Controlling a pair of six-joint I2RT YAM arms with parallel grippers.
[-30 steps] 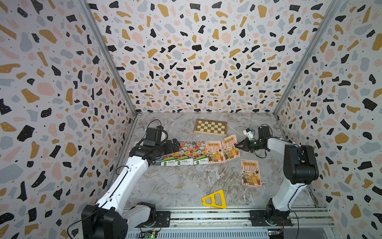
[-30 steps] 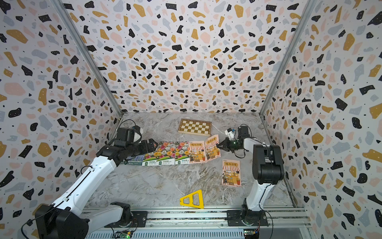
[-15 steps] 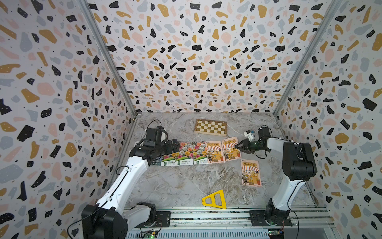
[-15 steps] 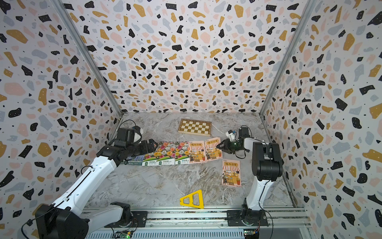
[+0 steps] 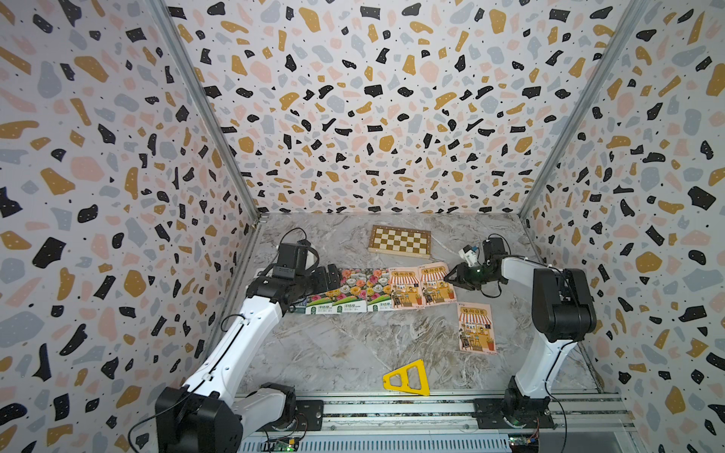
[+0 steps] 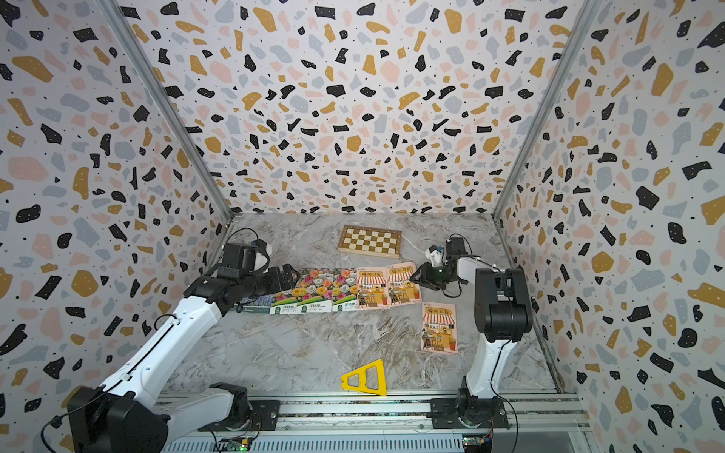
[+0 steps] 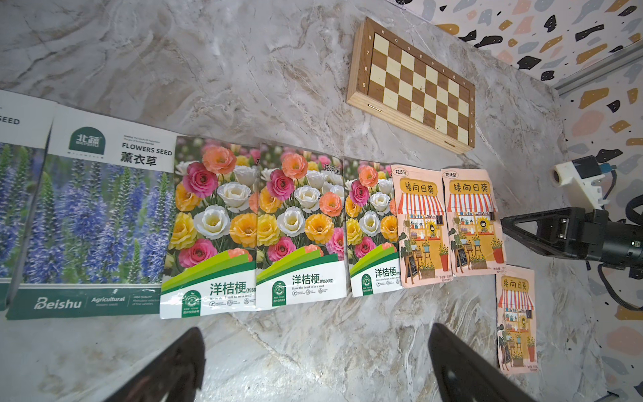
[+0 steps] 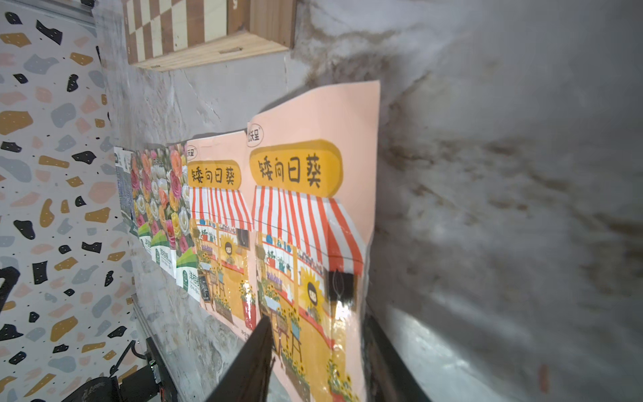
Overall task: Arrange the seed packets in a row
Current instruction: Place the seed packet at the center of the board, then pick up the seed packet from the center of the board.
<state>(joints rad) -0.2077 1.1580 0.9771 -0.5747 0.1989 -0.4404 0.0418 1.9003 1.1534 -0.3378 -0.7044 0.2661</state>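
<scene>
The right gripper (image 5: 451,276) of a two-armed tabletop robot rests at the right-hand end of a nearly finished row of flat, glossy seed packets on the grey marbled tabletop (image 5: 333,353). Its fingers (image 8: 254,362) are parted and grip nothing. The end packet (image 8: 313,195), a pink rectangle printed with an orange-awning shop, is still bent up at its outer edge, and in the right wrist view that edge sits between those fingers. Whether either finger touches it cannot be told. The step in hand looks like letting go of this packet in its place.

Leftward in a top view lie a second pink shop packet (image 5: 406,288) and three multicoloured flower packets (image 5: 353,292) with white-green labels, their edges overlapping. Two purple lavender packets (image 7: 101,215) at the left of the frame are clear only in the left wrist view.

One stray pink shop packet (image 5: 476,328) lies alone, below the row's right end. Seven of the eight packets appear placed. The next move probably calls for the right arm to lift clear, pinch the stray's thin edge off the smooth stone and lay it beside the end packet without nudging the row.

The left gripper (image 7: 313,348) hangs wide open and empty over bare marble, below the flower packets in the left wrist view.

The brown-and-cream wooden chessboard (image 5: 400,241), above the row, and the yellow plastic triangle (image 5: 408,378), at lower centre, play no part.
</scene>
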